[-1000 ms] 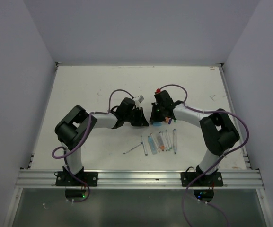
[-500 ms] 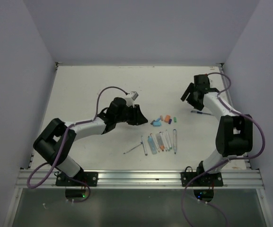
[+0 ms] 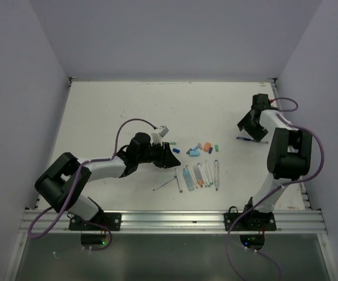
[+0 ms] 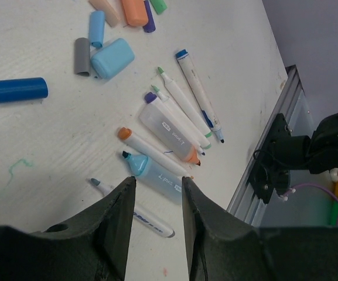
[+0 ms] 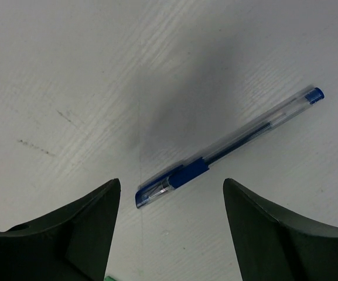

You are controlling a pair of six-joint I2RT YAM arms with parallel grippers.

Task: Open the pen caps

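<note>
Two claws, both empty.

L claw [image 3: 170, 157]: low over table [image 3: 110, 111] near centre, arm stretched toward 3 o'clock. Jaws part-open, narrow gap, nothing betw. them. Wrist view: its fingers [image 4: 119, 222] frame the near end of the pen row.

R claw [image 3: 248, 126]: well apart, approx 2 o'clock of table centre. Jaws wide, gripping nothing.

Pen caps [image 3: 201, 147]: loose on the table in a small cluster at approx 3 o'clock of L claw.
- Wrist view shows orange cap [image 4: 135, 12], green cap [image 4: 159, 5] and purple cap [image 4: 149, 17] close together.
- Slim lt-blue cap [image 4: 96, 28], grey cap [image 4: 82, 56] and fat lt-blue cap [image 4: 112, 58] sit side by side.
- Dk-blue cap [image 4: 19, 89] lies alone. Top view: 9 o'clock of the cluster, just beside L claw's tips, not touching.

Pen row [image 3: 199, 175]: 6 o'clock of the cluster, barrels side by side. Wrist view shows bare tips in orange, blue, purple and green. Slim white marker with a blue tip is nearest the L fingers. Thin pen [image 3: 164, 184] lies slanted at 9 o'clock of the row.

Blue pen [image 5: 227, 143]: clear barrel, blue grip, flat on table below R claw. It sits betw. the fingers [image 5: 69, 228] in wrist view, untouched. Top view: just at 6 o'clock of R claw. Capped: clear cap, blue clip.
</note>
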